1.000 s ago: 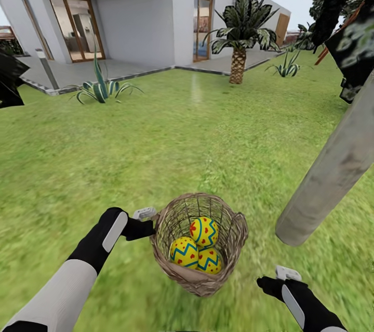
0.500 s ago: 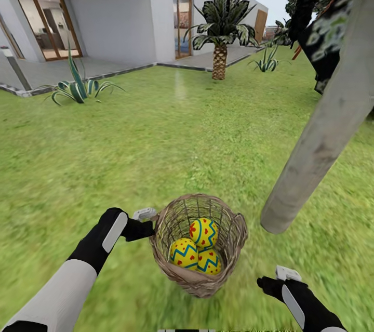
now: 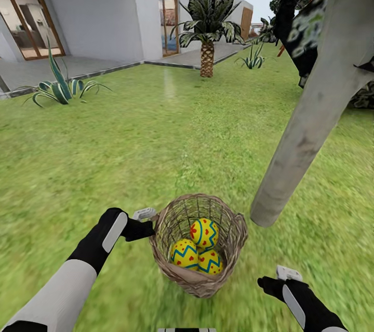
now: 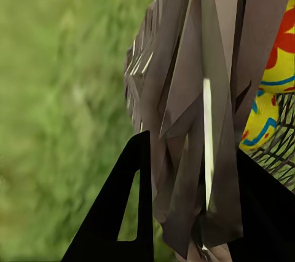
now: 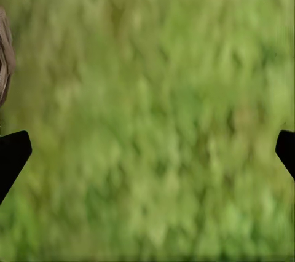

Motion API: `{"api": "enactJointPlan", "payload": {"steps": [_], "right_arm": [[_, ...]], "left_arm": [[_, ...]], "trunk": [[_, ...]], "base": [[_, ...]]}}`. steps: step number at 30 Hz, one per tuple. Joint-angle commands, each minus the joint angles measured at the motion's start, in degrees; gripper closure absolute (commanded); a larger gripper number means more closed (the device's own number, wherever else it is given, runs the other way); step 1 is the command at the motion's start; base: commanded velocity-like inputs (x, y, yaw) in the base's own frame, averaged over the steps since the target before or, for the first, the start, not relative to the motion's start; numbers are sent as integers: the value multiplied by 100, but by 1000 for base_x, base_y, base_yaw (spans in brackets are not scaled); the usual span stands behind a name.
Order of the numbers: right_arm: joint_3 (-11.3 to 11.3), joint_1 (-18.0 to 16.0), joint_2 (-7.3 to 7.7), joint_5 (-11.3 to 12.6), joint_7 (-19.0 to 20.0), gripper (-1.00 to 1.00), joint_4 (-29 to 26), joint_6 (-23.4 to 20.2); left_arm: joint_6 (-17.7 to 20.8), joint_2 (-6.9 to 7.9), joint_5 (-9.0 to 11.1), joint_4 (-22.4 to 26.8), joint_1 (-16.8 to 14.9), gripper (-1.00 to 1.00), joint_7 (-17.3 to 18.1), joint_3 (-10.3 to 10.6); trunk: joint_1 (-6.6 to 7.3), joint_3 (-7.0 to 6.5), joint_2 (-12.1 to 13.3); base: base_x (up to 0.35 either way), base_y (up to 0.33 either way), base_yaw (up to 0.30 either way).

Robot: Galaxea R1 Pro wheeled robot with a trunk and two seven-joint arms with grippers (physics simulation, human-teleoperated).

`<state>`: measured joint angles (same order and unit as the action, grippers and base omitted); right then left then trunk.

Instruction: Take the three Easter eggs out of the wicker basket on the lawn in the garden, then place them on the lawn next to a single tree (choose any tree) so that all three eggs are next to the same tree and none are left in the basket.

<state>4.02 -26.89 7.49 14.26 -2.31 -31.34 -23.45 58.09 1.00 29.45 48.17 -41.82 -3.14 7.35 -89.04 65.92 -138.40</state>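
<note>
Item: wicker basket (image 3: 200, 246), three Easter eggs (image 3: 200, 251) inside, pinched at its rim by our left end effector (image 3: 150, 220); right end effector (image 3: 284, 273) spread, empty. Advice: we set it down level beside the tree (image 3: 306, 119).

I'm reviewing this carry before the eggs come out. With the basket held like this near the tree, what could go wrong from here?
1. The left pincer grips the basket by one side of its rim only, so it could tilt or slip.
2. The three eggs lie loosely piled, one on top; a tilt might roll them out.
3. The trunk stands close on the right, so the basket or the open right pincer could bump it.
</note>
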Motion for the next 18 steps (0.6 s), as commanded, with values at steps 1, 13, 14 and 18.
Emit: {"api": "enactJointPlan", "payload": {"steps": [1,13,14,18], "right_arm": [[3,0,-1,56,-24,-100,-16,-28],[3,0,77,50,11,-100,-101,-80],[3,0,77,47,11,-100,-101,-80],[14,0,481,111,847,-100,-93,-97]], "left_arm": [[9,6,158,8,-3,100,-37,21],[9,6,158,5,-2,100,-37,12],[9,6,158,4,-2,100,-37,13],[9,6,158,0,-2,100,-37,18]], "trunk": [[1,5,-2],[1,5,-2],[1,5,-2],[1,5,-2]], "base": [[0,0,0],[0,0,0],[0,0,0],[0,0,0]]}}
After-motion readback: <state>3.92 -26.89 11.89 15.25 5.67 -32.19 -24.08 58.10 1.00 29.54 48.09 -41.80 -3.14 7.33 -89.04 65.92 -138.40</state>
